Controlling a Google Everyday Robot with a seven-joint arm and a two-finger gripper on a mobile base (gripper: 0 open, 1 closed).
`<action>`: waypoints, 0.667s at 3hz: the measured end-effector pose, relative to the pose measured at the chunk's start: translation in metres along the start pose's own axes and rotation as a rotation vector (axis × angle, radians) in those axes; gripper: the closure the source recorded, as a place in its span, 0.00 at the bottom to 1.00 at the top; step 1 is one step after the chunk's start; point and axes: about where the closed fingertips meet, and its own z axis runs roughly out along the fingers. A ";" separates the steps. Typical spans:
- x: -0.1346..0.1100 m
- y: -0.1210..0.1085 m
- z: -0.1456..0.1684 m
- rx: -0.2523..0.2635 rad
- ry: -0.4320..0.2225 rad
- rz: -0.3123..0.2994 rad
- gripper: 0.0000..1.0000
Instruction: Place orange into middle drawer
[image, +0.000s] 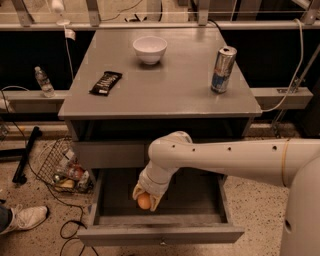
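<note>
The orange (144, 201) is a small round fruit held between the fingers of my gripper (145, 201). The gripper reaches down into the pulled-out middle drawer (160, 233), low over its floor at the left of centre. Its pale fingers (136, 192) flank the orange on both sides. Whether the orange touches the drawer floor cannot be told. My white arm (225, 157) comes in from the right, across the drawer. The closed grey drawer front of the tier above (110, 154) sits just behind the gripper.
On the cabinet top stand a white bowl (150, 48), a drink can (222, 69) and a black snack bar (106, 82). A wire basket of clutter (65, 170), a water bottle (44, 81) and a shoe (25, 218) are at the left.
</note>
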 end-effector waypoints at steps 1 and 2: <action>-0.001 -0.014 0.031 0.004 0.042 -0.075 1.00; -0.002 -0.027 0.054 0.007 0.066 -0.132 1.00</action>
